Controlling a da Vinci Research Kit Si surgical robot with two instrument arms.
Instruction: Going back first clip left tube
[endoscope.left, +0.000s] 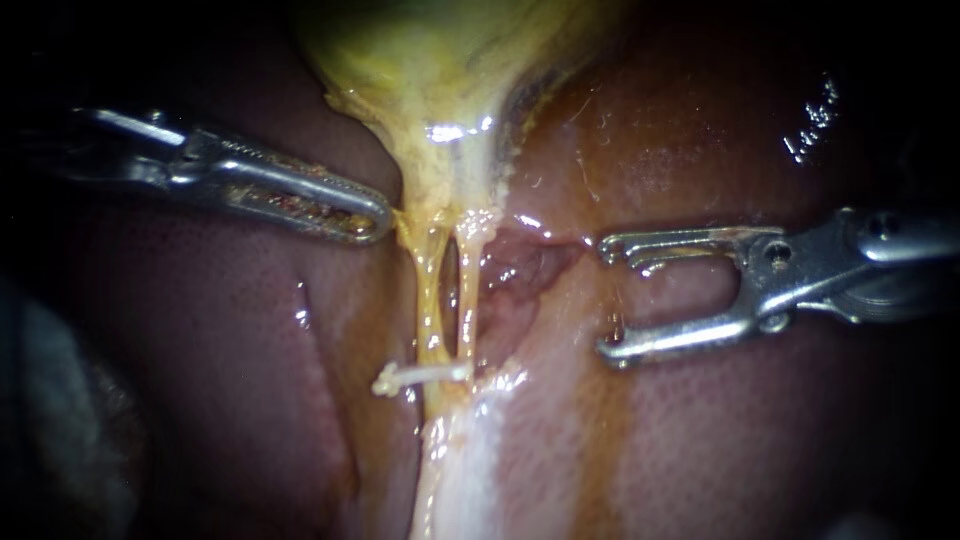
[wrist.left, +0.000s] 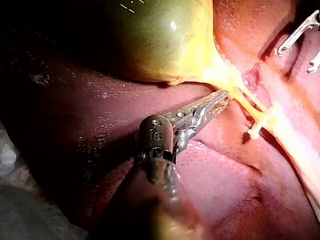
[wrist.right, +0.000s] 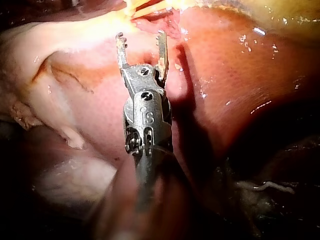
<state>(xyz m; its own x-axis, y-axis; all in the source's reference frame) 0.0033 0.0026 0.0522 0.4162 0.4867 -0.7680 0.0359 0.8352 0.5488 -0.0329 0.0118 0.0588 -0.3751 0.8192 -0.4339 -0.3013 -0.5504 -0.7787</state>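
Right pincer (endoscope.left: 607, 298) wide open, empty

Behind my working field lies wet, reddish-brown liver (endoscope.left: 230, 400), finely stippled and creased by a shallow fold (endoscope.left: 325, 390) in the endoscope view. The light is strongest in the middle and throws small white glints (endoscope.left: 812, 125) on the slick surface toward the upper right. Toward the upper corners the scene sinks into near black. At the lower left corner a dull grey, cloth-like material (endoscope.left: 50, 430) lies beside the liver, and my left wrist view shows grey material (wrist.left: 25, 210) along the liver's edge too. What it rests on I cannot tell.
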